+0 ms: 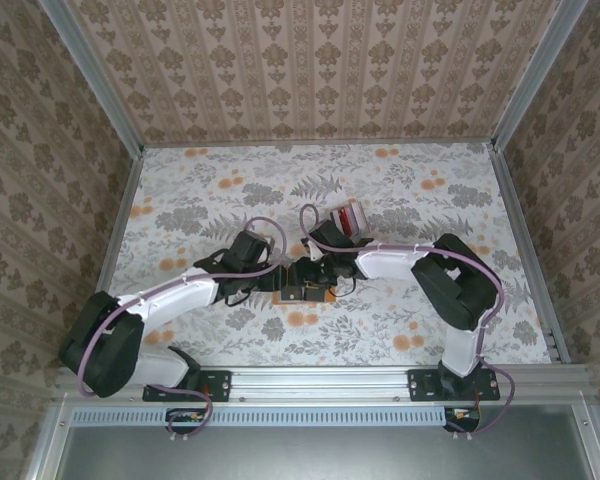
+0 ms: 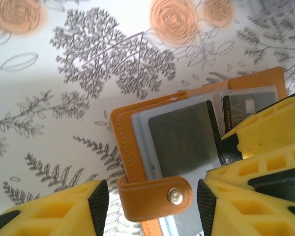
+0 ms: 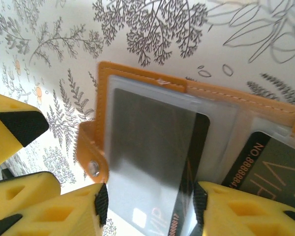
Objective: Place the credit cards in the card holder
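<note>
Floral-print tablecloth (image 1: 180,200) with both arms meeting mid-table over the flat orange leather card holder (image 2: 124,147), which lies open. The left gripper (image 2: 152,204) is spread loose. The holder's snap tab (image 2: 137,194) sits between its yellow fingers (image 2: 54,214), just clear of both pads. The right gripper (image 3: 148,209) is released too, fingers straddling a clear plastic sleeve (image 3: 137,196). A dark grey card (image 2: 182,142) sits inside that sleeve, and a second dark card (image 3: 265,167) is in the next one. The stack of red, white and grey credit cards (image 1: 352,216) lies behind the right wrist, well apart from the holder.
</note>
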### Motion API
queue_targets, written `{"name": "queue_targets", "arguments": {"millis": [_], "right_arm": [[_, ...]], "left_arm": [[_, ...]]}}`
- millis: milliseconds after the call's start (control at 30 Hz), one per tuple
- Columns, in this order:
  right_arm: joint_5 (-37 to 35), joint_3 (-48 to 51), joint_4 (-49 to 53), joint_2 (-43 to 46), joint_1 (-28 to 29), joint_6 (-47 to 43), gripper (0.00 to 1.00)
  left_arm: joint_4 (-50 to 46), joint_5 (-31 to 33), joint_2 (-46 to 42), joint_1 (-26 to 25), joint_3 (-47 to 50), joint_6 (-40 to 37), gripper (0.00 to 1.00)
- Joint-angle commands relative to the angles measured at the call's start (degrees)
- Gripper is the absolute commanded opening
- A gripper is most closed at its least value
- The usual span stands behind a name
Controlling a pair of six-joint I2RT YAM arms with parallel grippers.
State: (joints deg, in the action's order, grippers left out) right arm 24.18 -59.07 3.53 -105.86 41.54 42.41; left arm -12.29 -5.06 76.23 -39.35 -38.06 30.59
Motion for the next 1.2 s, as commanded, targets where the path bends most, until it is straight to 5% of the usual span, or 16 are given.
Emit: {"name": "queue_targets", "arguments": {"millis": [0, 200, 400, 967, 1167], "right_arm": [[1.1, -0.2, 0.6, 4.2, -0.4, -0.2, 0.52], [-0.8, 2.8, -1.6, 8.6, -1.5, 1.8, 0.51], [-5.4, 3.5, 2.3, 11.1, -2.1, -0.8, 0.39], [-4.7, 5.0, 1.4, 9.2, -2.5, -1.4, 0.41], [-4.6, 4.6, 1.1, 8.6, -2.4, -1.4, 0.42]], "left_arm": [[-2.2, -0.5, 1.0, -0.4, -0.4, -3.4, 0.53], [-1.7, -2.1, 2.8, -1.1, -1.5, -5.3, 0.53], [-2.7, -1.6, 5.3, -2.5, -3.3, -7.0, 0.53], [-11.6, 5.5, 15.4, -5.9, -10.9, -10.1, 0.55], [-10.0, 6.1, 14.7, -5.8, -9.1, -9.4, 0.41]]}}
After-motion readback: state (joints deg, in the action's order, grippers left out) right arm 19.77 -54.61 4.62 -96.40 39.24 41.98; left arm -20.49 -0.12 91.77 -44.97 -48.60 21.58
